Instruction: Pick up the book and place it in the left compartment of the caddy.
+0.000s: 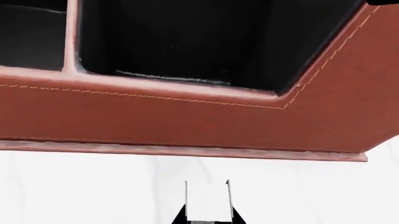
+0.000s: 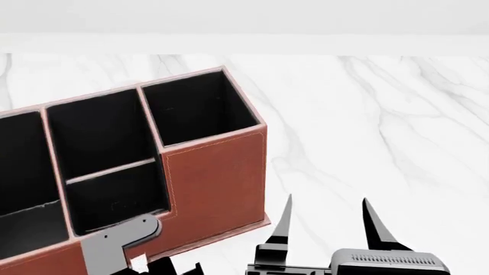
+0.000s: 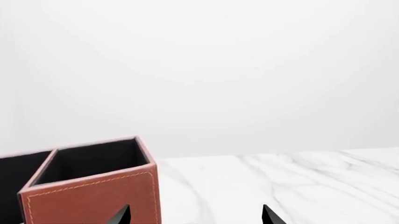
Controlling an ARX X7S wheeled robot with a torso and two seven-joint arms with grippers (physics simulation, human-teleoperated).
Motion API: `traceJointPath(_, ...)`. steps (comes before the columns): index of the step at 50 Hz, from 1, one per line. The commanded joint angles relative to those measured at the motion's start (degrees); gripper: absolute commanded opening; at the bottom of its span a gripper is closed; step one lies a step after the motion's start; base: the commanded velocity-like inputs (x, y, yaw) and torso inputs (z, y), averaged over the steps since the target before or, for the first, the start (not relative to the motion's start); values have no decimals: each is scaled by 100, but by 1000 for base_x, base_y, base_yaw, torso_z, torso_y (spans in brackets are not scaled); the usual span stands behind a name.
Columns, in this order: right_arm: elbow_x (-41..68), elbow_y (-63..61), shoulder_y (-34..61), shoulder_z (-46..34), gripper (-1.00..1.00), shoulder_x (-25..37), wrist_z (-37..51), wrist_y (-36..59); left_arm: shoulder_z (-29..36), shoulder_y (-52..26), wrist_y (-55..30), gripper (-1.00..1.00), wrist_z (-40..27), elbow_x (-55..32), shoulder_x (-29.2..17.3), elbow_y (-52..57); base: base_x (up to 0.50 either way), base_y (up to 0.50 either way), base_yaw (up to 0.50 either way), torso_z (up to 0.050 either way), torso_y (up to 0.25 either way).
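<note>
The reddish-brown caddy stands at the left of the head view, and its stitched front wall fills the left wrist view. The left compartment is cut by the frame edge; a corner of it shows in the left wrist view. My left gripper is low in front of the caddy's step, shut on the book, whose white page edges show between the black fingers. My right gripper is open and empty, right of the caddy, and also shows in the right wrist view.
The caddy rests on a white marble tabletop. The tall square section is at the caddy's right end, with two half-size sections beside it. A pale wall lies behind.
</note>
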Motion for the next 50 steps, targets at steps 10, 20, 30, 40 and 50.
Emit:
traceJointPath(10,79,16,7,-24,100,34,14,-37,-10,98,-66,-100,-850,-404,-307,1159,0,0,0,0,0)
traceJointPath(20,87,143,8,-75,100,16,-6,-113,17,126,-199,-100,-1045,-512,-491,1625,0,0,0,0,1)
traceJointPath(30,124,187,4,-105,100,18,-17,-155,-44,251,-356,-100,-1248,-864,-686,2288,0,0,0,0,1)
traceJointPath(40,144,159,-10,-145,100,32,0,-150,-112,214,-474,-100,-1479,-1126,-820,2872,0,0,0,0,1)
traceJointPath(50,168,162,1,-165,100,50,4,-168,-240,136,-564,-100,-1868,-1419,-950,3630,0,0,0,0,1)
